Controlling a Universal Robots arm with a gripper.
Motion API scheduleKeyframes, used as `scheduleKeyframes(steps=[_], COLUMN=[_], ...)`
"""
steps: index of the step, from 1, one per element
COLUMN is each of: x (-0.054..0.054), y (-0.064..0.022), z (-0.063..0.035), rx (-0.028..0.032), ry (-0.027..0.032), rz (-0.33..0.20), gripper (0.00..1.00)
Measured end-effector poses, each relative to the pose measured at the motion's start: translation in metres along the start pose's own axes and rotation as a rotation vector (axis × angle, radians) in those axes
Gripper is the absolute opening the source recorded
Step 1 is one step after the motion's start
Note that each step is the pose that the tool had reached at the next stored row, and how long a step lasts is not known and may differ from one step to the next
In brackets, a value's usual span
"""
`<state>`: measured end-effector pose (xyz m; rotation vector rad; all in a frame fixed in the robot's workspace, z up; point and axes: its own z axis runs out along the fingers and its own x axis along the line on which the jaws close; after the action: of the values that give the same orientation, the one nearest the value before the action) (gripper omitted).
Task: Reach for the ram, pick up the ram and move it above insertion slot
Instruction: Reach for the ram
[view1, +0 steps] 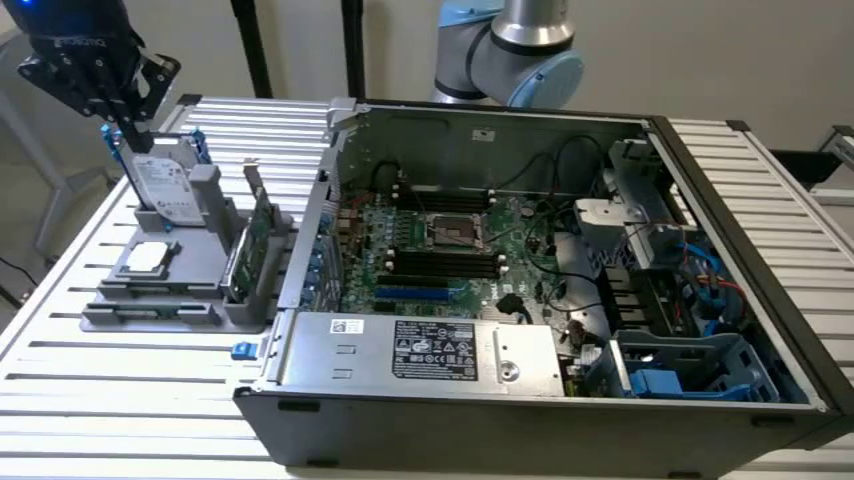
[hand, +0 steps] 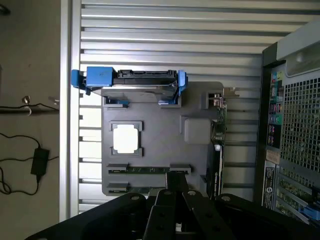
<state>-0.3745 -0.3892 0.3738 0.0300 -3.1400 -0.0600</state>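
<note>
Black claw hovers over silver white-labelled hard drive; its grip is shut and empty.
Label print unreadable; thin green ram lies in grey plastic tray.

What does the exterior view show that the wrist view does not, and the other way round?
Exterior view adds: the motherboard, the power supply label and the arm's joint. Wrist view adds: a black adapter with cable on the floor and the case's perforated outer panel. Both share: the gripper, the gray holder, the hard drive in its blue caddy, the square chip and the upright green card.
</note>
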Motion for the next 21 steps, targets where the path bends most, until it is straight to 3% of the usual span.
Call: scheduleKeyframes(steps=[5,12,18,21], x=[0.000,0.001,0.001,0.002], y=[-0.0068,-0.0381,-0.0645,-0.0730], z=[0.0001,0.0033,0.0099,0.0148], rx=[-0.0001,-0.0001,-0.0002,-0.0001], ry=[0.0001,0.0009,0.0071,0.0095], rz=[0.000,0.000,-0.001,-0.002], gripper=[0.11,0.11,0.11,0.11])
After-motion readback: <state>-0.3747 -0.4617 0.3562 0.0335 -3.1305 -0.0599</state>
